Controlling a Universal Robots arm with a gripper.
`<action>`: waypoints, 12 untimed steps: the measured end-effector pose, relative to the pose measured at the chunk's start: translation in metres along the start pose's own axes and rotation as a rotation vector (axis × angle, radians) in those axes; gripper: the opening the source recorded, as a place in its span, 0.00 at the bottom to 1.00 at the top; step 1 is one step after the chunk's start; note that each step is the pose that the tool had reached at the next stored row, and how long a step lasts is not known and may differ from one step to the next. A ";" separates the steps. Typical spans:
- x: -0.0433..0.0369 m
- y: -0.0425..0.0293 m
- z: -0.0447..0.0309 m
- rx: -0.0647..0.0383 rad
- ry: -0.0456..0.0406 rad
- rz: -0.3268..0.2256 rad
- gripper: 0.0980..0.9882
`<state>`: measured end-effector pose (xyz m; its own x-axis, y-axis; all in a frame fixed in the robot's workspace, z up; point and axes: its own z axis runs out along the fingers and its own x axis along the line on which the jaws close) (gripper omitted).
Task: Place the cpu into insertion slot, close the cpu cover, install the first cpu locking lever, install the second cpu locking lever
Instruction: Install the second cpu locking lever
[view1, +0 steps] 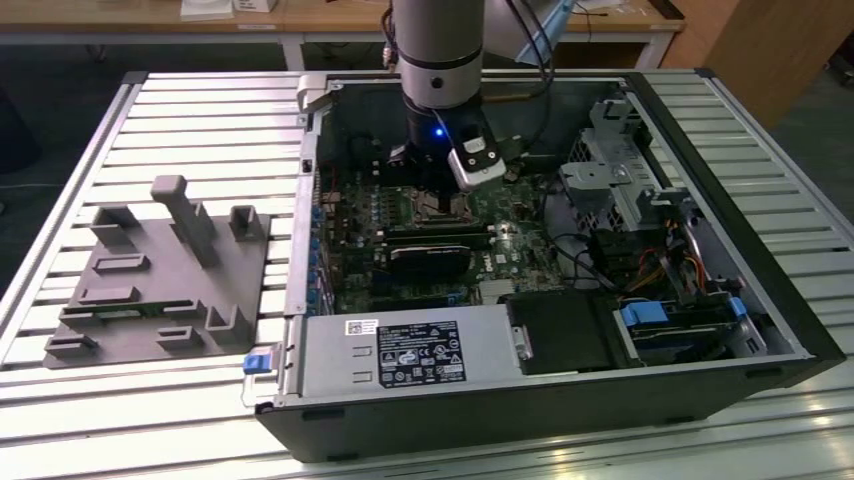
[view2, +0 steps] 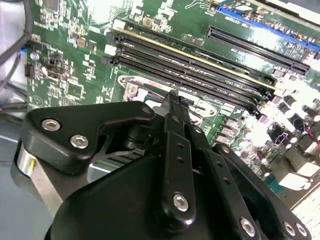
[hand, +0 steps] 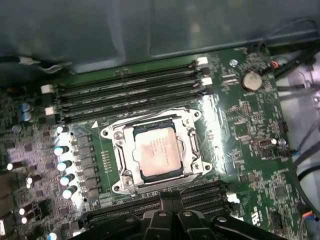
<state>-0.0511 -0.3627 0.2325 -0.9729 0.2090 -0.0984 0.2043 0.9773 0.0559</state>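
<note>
You see slatted metal bench carrying open computer case; pincer pressed together above cpu.

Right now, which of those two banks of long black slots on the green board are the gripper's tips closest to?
The bank running right by the gripper tips; the other bank lies across the cpu, on its far side.

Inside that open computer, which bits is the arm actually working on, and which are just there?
Part of the job:
cpu
cpu cover
insertion slot
gripper

Just there:
memory slots
grey fixture block
power supply box
</note>
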 end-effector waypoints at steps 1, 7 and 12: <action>0.0003 -0.0001 0.0002 -0.001 0.0007 -0.012 0.01; 0.0065 -0.0046 0.0006 -0.005 0.0026 -0.042 0.01; 0.0098 -0.0110 0.0025 -0.015 0.0046 -0.043 0.01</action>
<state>-0.0626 -0.3714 0.2284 -0.9813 0.1665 -0.0965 0.1604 0.9848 0.0671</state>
